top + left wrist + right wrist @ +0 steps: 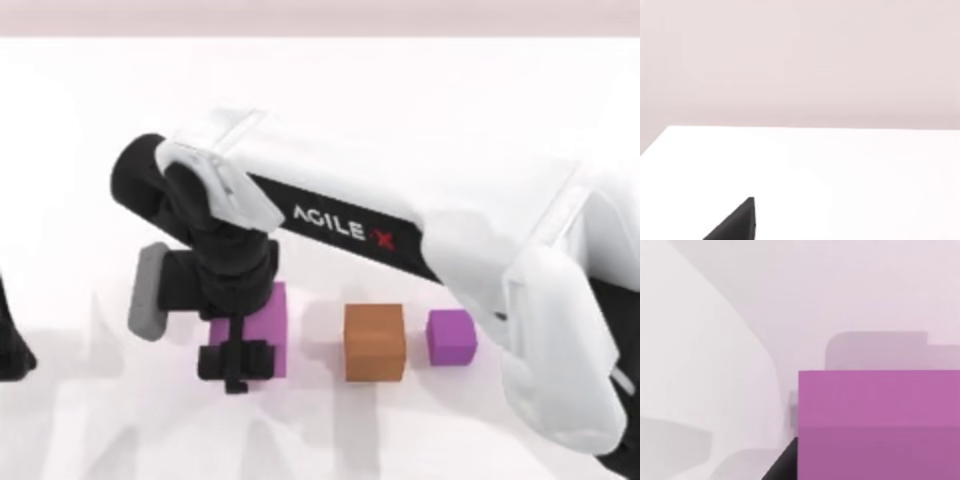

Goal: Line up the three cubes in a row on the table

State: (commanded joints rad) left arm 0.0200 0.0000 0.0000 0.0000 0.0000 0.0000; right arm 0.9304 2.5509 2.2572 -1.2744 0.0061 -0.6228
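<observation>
Three cubes stand in a row on the white table (450, 430): the larger magenta-purple cube (268, 320) at the left, the brown-orange cube (374, 342) in the middle, the small magenta-purple cube (451, 337) at the right. My right arm reaches across from the right, and its gripper (235, 362) is down over the larger cube, not closed on it. In the right wrist view that cube (880, 420) fills the lower right of the frame, with one dark finger (785, 465) against its side. My left arm (10, 345) is parked at the left edge; one finger (737, 225) shows over bare table.
The right arm's white forearm (420, 235) spans the table behind the row. Small gaps separate the cubes. A pale wall runs behind the table's far edge (810, 127).
</observation>
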